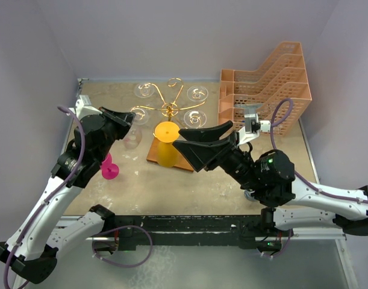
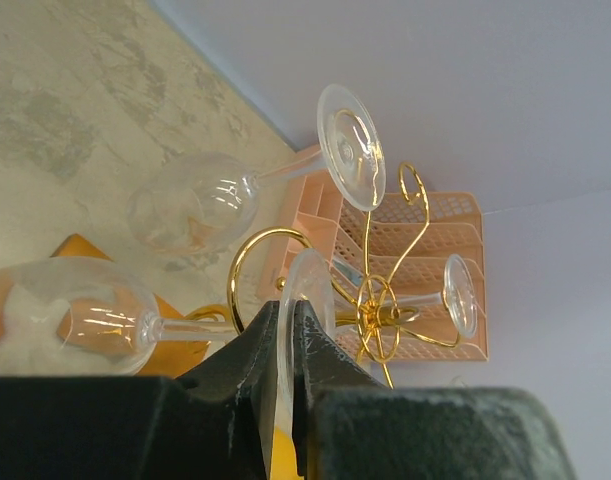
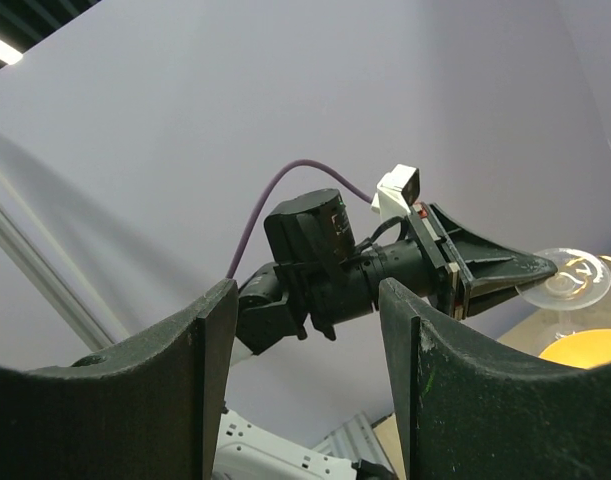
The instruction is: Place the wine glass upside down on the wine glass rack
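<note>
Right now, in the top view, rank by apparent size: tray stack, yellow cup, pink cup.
1. Tray stack, largest.
2. Yellow cup, next.
3. Pink cup, smallest, though the left arm hides part of it.

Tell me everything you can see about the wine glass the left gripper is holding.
The wine glass is clear glass: rounded bowl, thin stem, flat round foot. The left gripper is shut on the foot's rim, foot pointing toward the gold rack, near one curled arm; whether they touch is unclear.
</note>
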Controlling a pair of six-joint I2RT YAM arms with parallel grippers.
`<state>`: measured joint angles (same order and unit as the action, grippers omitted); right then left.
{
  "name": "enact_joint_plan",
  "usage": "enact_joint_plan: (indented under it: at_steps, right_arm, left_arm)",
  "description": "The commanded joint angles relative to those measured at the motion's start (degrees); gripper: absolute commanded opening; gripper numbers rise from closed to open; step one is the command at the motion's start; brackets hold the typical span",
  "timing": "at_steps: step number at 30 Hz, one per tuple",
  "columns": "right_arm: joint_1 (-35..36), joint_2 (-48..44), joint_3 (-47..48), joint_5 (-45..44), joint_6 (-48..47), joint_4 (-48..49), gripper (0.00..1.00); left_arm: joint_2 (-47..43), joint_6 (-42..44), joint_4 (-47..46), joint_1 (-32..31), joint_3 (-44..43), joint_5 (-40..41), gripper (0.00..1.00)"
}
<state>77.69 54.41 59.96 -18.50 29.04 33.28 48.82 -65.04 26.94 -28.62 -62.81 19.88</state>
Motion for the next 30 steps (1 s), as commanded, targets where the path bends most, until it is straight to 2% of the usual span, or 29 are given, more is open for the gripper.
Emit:
enact_joint_plan:
  at_steps: [1,10,21,25,30]
  right_arm:
    - [0.09,-0.43,0.99,-0.02,0.86,1.97,0.60]
    - [0.09,-0.34,0.85,-0.47,1.29,1.87,0.60]
    - [0.11,-1.43,1.03,-2.03,1.15,1.39,0.61]
    - [0.10,-1.74,1.03,-3.62,1.65,0.65,0.61]
    - [0.09,-2.29,0.56,-5.63,2.63,-0.37,0.61]
  left_arm:
    - [-1.06,3.43,-0.26,0.14,-4.12,-0.06,0.07]
    - [-0.88,6.31,3.63,0.14,-5.79,1.80,0.22]
    - [-0.29,13.42,9.29,0.15,-9.65,2.22,0.30]
    - [-0.03,17.18,10.84,0.15,-11.19,1.58,0.40]
    - [0.68,23.30,17.94,0.15,-16.63,6.89,0.53]
